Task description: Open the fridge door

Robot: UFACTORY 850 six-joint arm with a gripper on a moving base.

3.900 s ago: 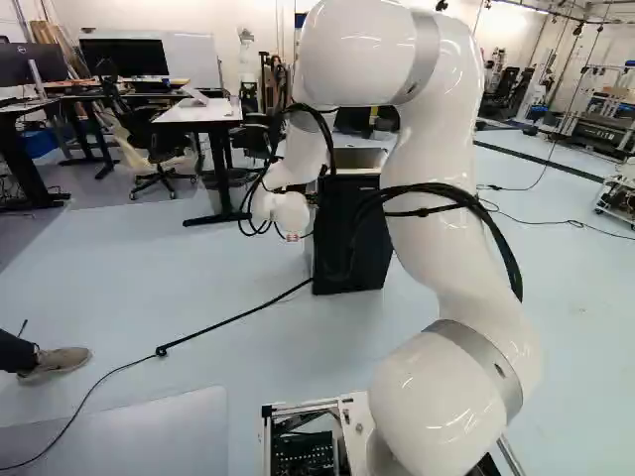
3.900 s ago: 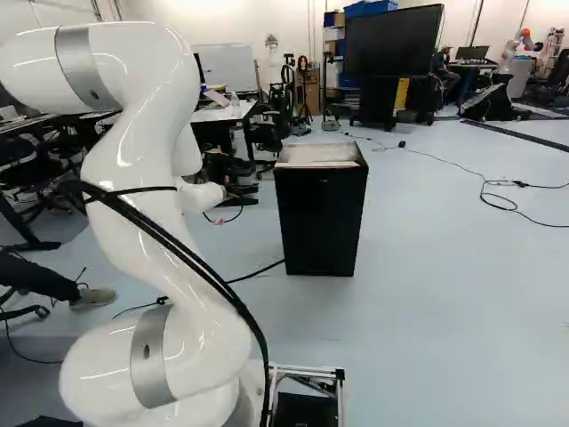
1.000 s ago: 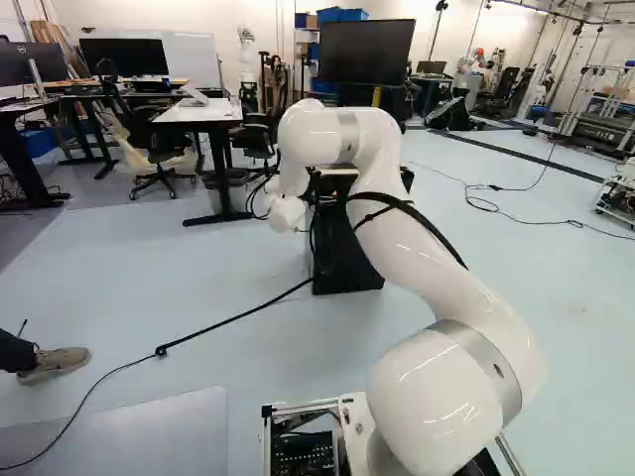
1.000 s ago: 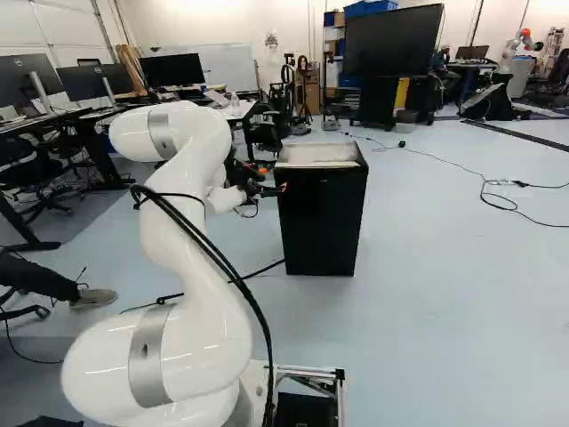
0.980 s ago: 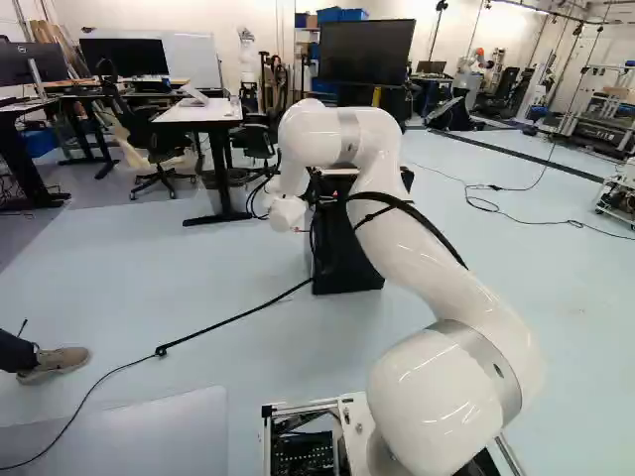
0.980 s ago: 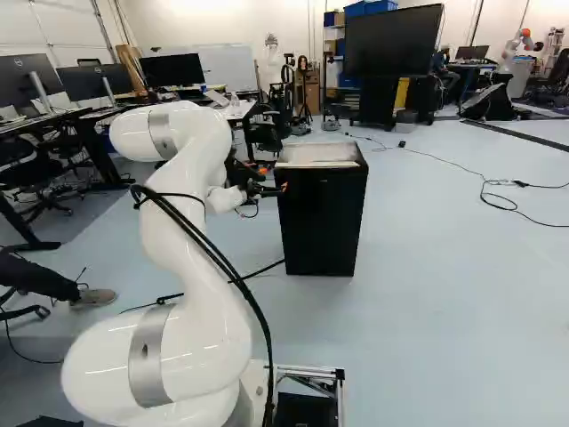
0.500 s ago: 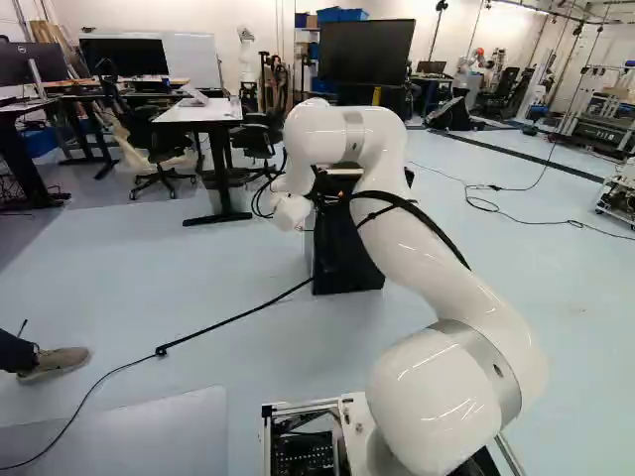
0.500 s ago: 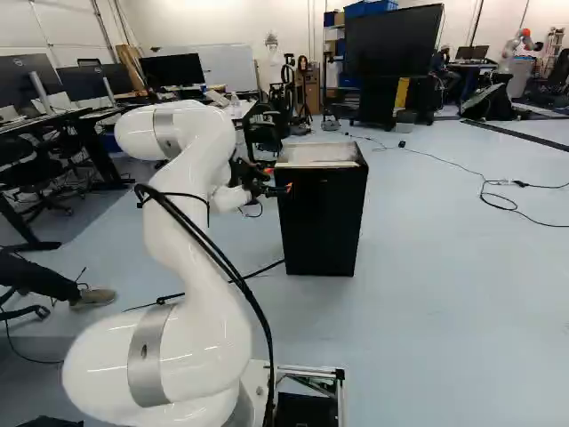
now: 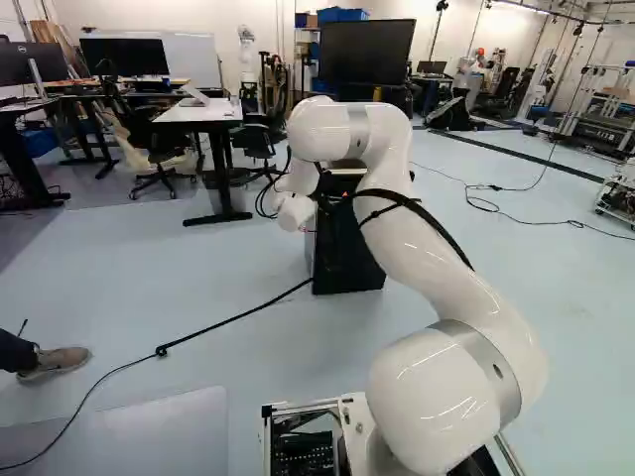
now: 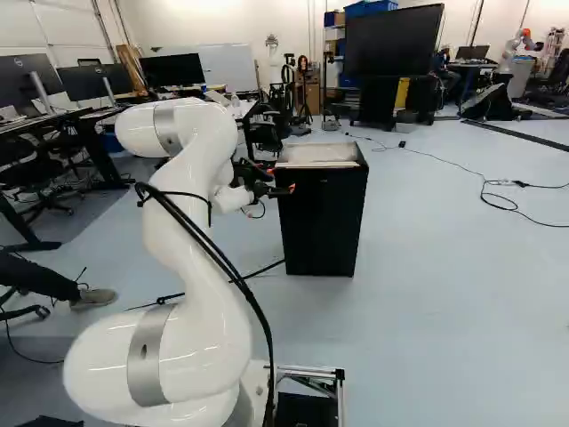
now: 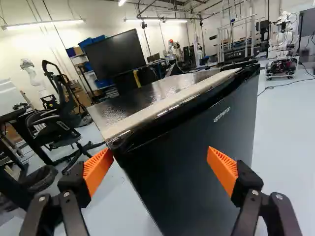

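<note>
A pale floor fills much of both base views. The white arm rises left of the middle in the right base view; since a second ago it has edged slightly toward the fridge, after coming down from a higher pose. The base has not moved.

The fridge, black and boxy, stands unmoved just above the centre of the right base view, its door shut. A black cable runs across the floor to its foot in the left base view.

The gripper is at the door's upper part, its two fingers wide apart, gripping nothing. One orange pad is right by the door's top corner; the other pad is over the front face. Whether either touches, I cannot tell.

This small shift seems to be lining up one finger with the door's edge, so the pull is probably close. It likely needs to hook that edge first; a shallow catch could slip off or drag the whole fridge.
</note>
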